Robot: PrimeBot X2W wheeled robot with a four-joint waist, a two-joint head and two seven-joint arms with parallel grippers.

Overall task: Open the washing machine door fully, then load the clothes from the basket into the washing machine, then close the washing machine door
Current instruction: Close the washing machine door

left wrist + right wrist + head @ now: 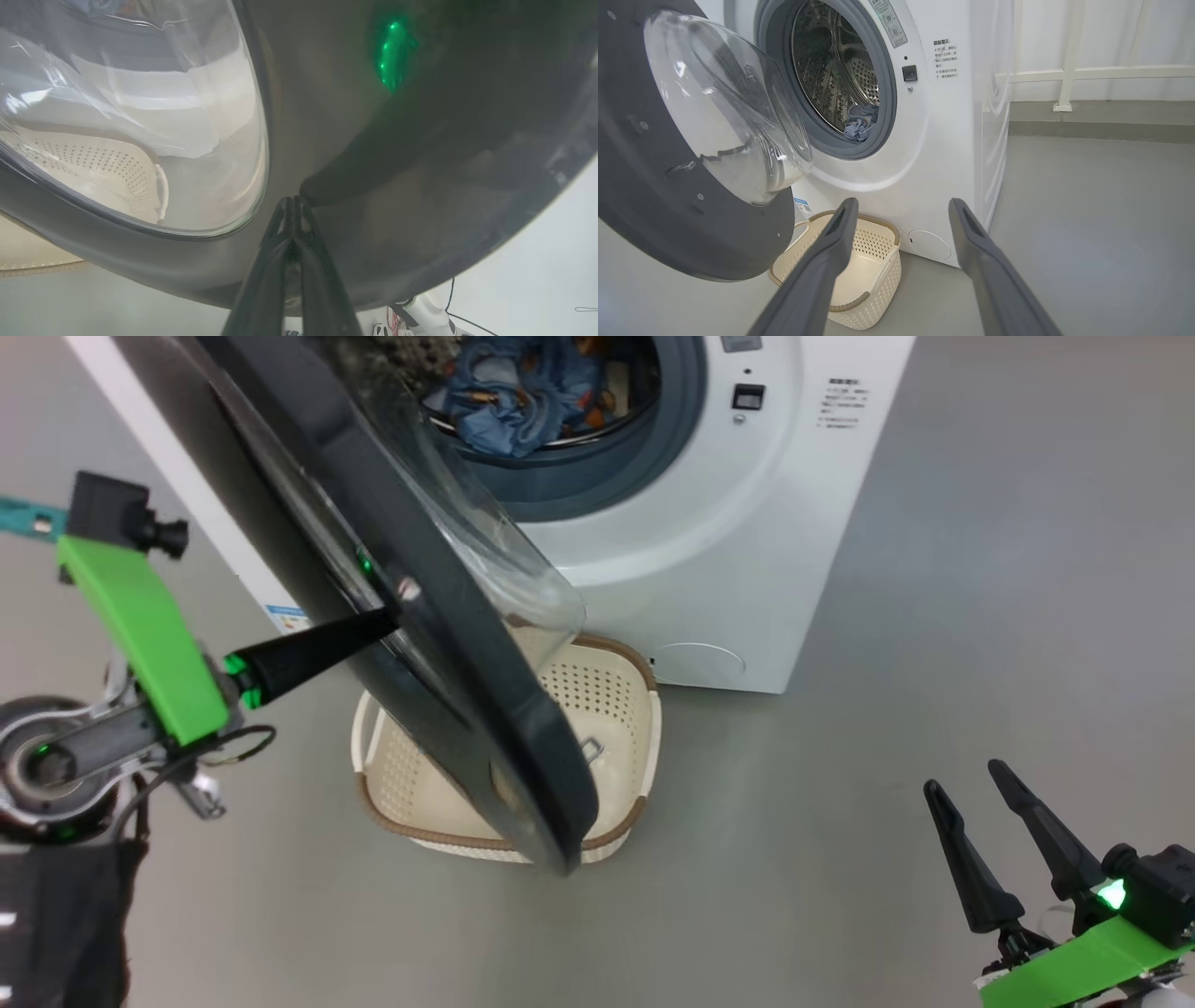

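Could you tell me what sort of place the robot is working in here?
Likely a laundry test space, not a home: a white front-loading washing machine on plain grey floor, a cream laundry basket before it, a white railing beside.

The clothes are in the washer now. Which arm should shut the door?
Left. The left tool, shut, touches the door on its outer face, ready to push. The right tool hangs open, far off.
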